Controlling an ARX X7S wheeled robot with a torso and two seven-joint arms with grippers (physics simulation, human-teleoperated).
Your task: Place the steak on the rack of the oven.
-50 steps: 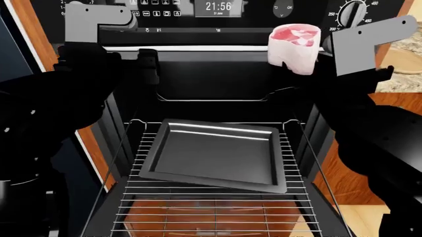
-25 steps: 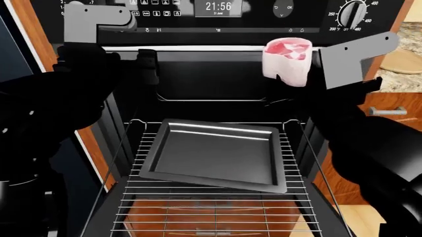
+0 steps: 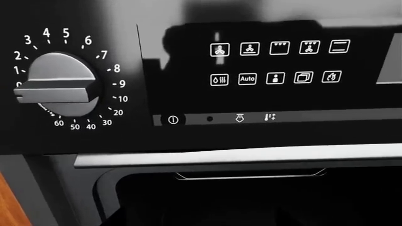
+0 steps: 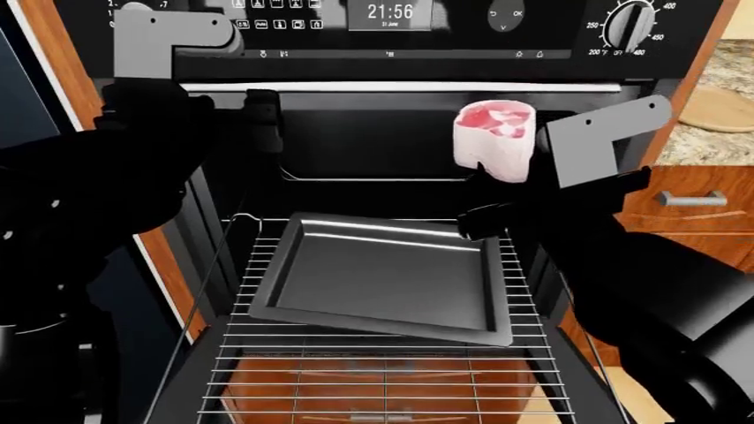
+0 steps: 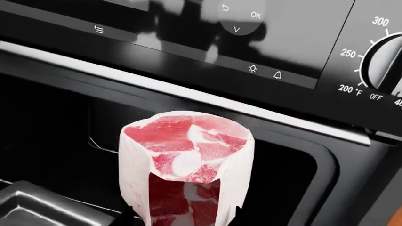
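Steak [image 4: 495, 140], clamped in the right gripper [image 4: 504, 181], has dropped lower toward the oven [image 4: 389, 40]; released here, it lands on the baking tray [image 4: 383, 278] near its right edge, missing the rack [image 4: 383, 367]; left claw's empty.

Marbled pink steak [image 4: 495, 140] hangs upright before the black oven's [image 4: 389, 132] cavity — above the pulled-out wire rack [image 4: 389, 371].

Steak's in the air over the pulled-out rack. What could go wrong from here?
1. The baking tray covers most of the rack; the steak in the right hand may end up on the tray, not on the bars.
2. The steak hangs high above the rack; released here, it could bounce or roll off.
3. The hand's grip is hidden, so slip can't be ruled out.
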